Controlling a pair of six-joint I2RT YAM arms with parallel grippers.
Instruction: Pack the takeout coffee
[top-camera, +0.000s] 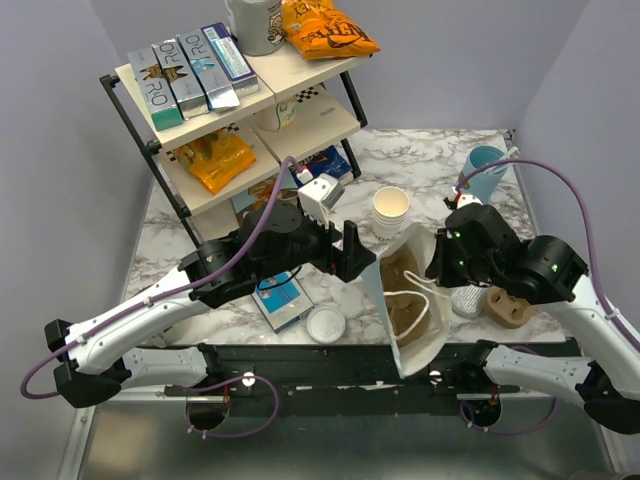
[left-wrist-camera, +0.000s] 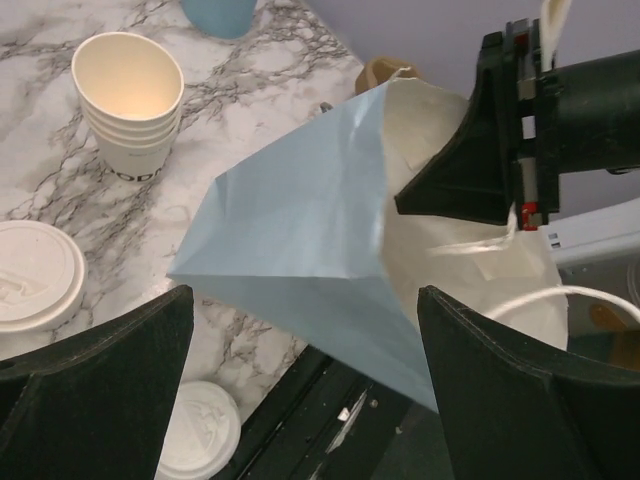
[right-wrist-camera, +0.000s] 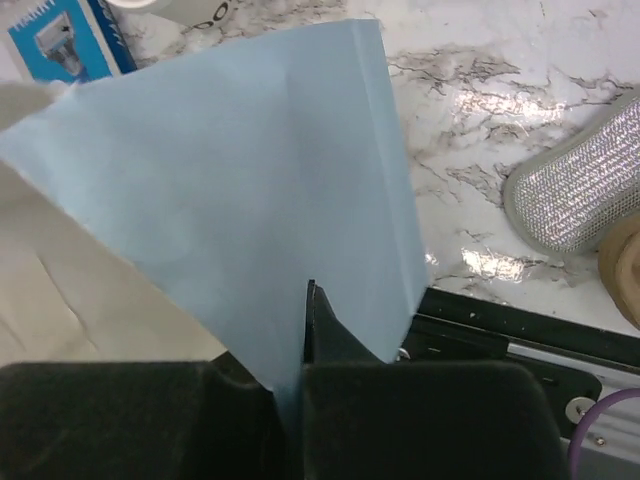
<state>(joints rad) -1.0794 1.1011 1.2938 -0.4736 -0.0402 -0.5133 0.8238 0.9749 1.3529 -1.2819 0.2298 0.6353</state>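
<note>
Pinching the rim of the lt-blue paper bag (left-wrist-camera: 290, 230), R gripper (right-wrist-camera: 308, 310) has its fingers together w/ the paper clamped between them. L gripper (top-camera: 357, 258) hovers w/ fingers wide apart, bag wall straight ahead of it. White cup lid lies flat on the marble table (left-wrist-camera: 250, 90) just outside one L finger, not held. Stack of lidless cups (left-wrist-camera: 128, 100) sits farther out beyond it. Loose flat lid (left-wrist-camera: 200, 432) lies close under that same finger.

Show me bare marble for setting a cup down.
Free: rear marble between the stack of paper cups and the blue cup. Crowded: near edge, where blue box, white lid, paper bag and silver sponge sit.
</note>
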